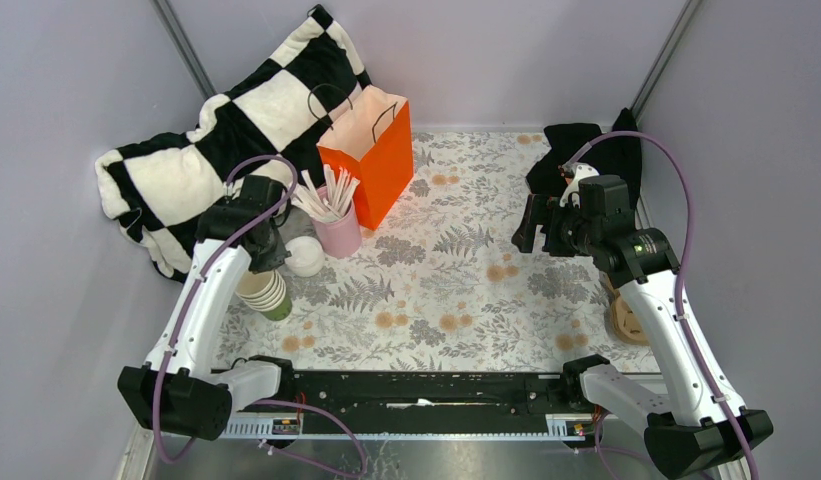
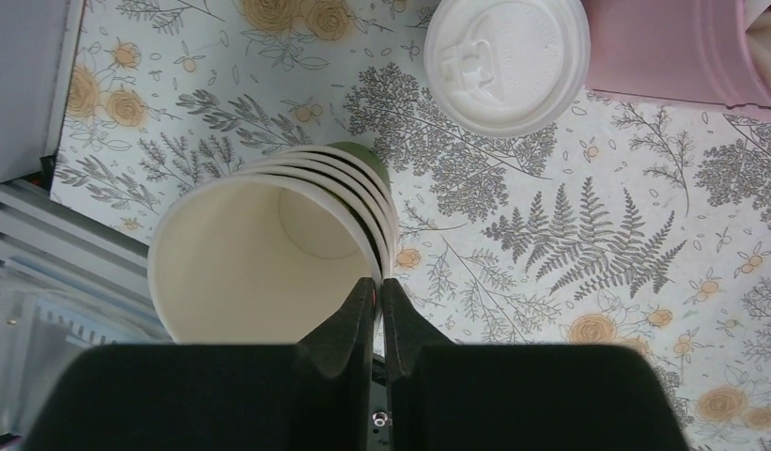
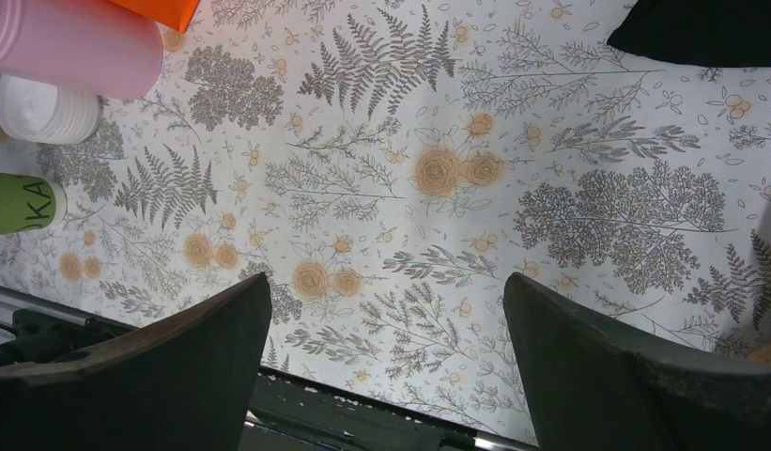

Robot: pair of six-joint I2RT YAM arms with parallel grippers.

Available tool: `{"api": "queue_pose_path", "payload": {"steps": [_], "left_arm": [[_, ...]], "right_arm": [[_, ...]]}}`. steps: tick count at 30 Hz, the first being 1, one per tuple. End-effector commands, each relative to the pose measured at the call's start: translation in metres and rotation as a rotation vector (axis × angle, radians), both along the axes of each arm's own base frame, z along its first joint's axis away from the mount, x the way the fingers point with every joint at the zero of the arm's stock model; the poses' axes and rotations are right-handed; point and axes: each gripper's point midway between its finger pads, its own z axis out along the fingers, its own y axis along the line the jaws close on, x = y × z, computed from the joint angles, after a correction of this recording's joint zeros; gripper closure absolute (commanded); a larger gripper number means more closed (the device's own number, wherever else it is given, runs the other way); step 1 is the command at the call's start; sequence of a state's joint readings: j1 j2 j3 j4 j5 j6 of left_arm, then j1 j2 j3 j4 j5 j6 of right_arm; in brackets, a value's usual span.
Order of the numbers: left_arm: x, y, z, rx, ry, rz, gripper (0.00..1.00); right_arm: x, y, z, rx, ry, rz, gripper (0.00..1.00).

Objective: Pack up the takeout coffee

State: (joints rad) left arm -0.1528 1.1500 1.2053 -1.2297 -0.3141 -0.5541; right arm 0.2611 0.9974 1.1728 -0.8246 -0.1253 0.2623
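The left gripper [image 2: 378, 287] pinches the rolled rim of a nested stack of lidless paper cups [image 2: 250, 254] near the left edge of the fern-printed worktop [image 1: 456, 290]; the right gripper [image 3: 386, 291] hangs spread wide. A round white plastic lid [image 2: 506, 61] sits just beside a glossy pink cup [image 2: 682, 47] holding white sticks [image 1: 326, 195].

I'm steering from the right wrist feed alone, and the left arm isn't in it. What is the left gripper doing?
Observer: The left gripper is pinched shut on the rim of the stack of lidless cups.
Operator: I see only an orange corner. Is the bag open?
Observer: Yes, the orange bag stands upright, mouth open, behind the pink cup.
Operator: Anything in that cup?
Observer: It holds white sticks, fanned out.
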Motion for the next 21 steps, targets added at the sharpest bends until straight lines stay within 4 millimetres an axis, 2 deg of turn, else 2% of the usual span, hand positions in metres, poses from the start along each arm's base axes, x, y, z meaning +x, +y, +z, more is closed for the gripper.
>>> {"api": "queue_pose_path", "payload": {"steps": [1, 13, 15, 21], "left_arm": [[0.003, 0.010, 0.019, 0.054, -0.028, 0.005, 0.93], [-0.011, 0.024, 0.063, 0.109, -0.045, 0.061, 1.00], [-0.010, 0.024, 0.079, 0.104, -0.080, 0.052, 1.00], [-0.001, 0.008, 0.150, -0.015, -0.326, 0.028, 1.00]], "right_arm": [[0.004, 0.004, 0.005, 0.019, -0.027, 0.016, 0.00], [0.006, 0.006, 0.006, 0.024, -0.028, 0.023, 0.00], [0.007, 0.007, 0.007, 0.026, -0.026, 0.026, 0.00], [0.009, 0.010, 0.007, 0.038, -0.018, 0.031, 0.00]]}}
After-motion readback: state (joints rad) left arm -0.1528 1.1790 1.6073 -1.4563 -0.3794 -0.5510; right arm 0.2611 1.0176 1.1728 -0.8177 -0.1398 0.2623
